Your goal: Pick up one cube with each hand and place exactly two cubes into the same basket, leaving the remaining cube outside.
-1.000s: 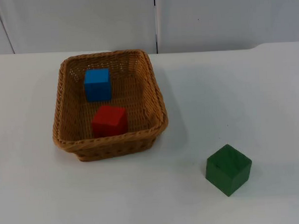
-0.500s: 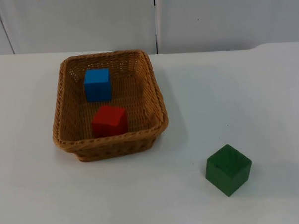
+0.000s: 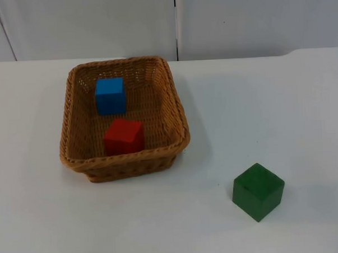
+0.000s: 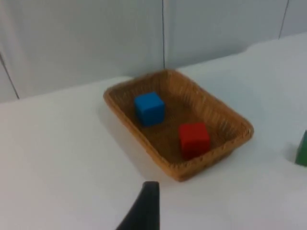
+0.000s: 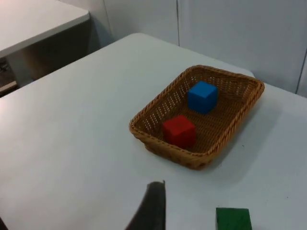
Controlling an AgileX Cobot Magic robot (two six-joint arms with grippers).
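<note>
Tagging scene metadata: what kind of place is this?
Likely a lab test bench: a bare white table ending at a grey partition wall, set with just a wicker basket and plain coloured cubes such as the green cube.

White table point(image 3: 280, 99) ends at grey partition wall point(image 3: 237, 17).

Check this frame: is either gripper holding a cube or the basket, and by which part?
Nothing is held. The blue cube and red cube lie inside the basket, and the green cube sits alone on the table, no gripper near them.
</note>
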